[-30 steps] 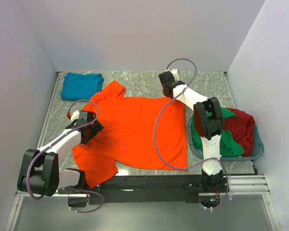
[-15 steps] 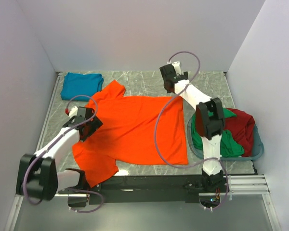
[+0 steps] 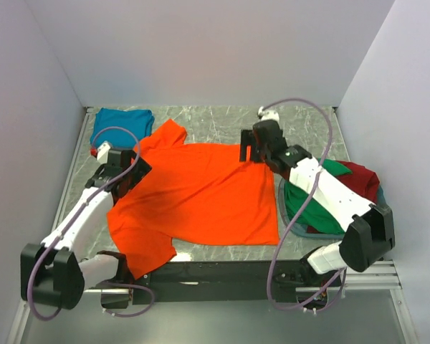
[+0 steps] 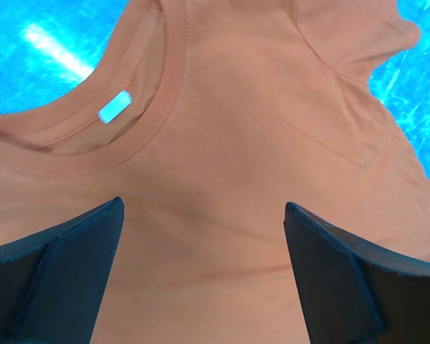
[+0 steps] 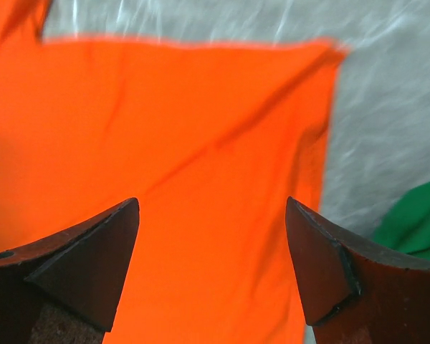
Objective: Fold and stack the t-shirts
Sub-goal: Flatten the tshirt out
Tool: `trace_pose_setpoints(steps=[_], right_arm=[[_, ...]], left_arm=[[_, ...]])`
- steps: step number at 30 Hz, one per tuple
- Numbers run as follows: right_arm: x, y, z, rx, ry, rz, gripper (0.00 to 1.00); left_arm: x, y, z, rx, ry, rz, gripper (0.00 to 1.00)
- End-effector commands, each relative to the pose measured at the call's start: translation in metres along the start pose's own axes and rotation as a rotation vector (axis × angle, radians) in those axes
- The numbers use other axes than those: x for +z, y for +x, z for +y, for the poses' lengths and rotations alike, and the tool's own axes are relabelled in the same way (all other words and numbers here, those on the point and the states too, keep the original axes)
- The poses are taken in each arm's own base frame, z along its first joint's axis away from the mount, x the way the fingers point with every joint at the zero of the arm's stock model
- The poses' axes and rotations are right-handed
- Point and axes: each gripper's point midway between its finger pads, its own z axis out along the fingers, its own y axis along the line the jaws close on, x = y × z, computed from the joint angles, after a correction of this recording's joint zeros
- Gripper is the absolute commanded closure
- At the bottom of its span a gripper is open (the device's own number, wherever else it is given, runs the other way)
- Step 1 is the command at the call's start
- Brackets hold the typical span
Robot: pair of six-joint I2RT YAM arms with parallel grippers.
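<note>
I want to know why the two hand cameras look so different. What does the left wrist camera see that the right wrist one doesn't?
Only the left wrist view shows the collar with its small label. Only the right wrist view shows the shirt's corner and a bit of the green shirt. Both show the orange shirt lying under an open pincer: the left pincer in one, the right pincer in the other. Neither is holding anything.
</note>
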Motion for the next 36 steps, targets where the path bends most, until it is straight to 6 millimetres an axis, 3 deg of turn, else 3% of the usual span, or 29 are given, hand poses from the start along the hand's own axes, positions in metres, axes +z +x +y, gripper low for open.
trace_pose_setpoints(steps=[1,7,19,29,32,36], right_arm=[[0.005,0.033,0.025,0.046,-0.137,0.063,0.11],[0.038,0.078,0.032,-0.004,-0.106,0.204,0.11],[0.103,0.105,0.028,-0.041,0.017,0.324,0.11],[0.141,0.11,0.011,-0.022,0.037,0.359,0.11],[0.145,0.102,0.008,-0.04,0.06,0.353,0.11],[0.142,0.071,0.008,-0.038,0.06,0.293,0.11]], left_arm=[[0.008,-0.015,-0.026,0.018,0.059,-0.023,0.01],[0.045,-0.002,-0.034,0.06,0.033,0.035,0.0],[0.12,0.02,-0.024,0.118,-0.094,0.137,0.01],[0.15,0.034,-0.025,0.14,-0.118,0.194,0.01],[0.153,0.03,-0.029,0.152,-0.115,0.189,0.01],[0.153,0.008,-0.048,0.166,-0.101,0.142,0.01]])
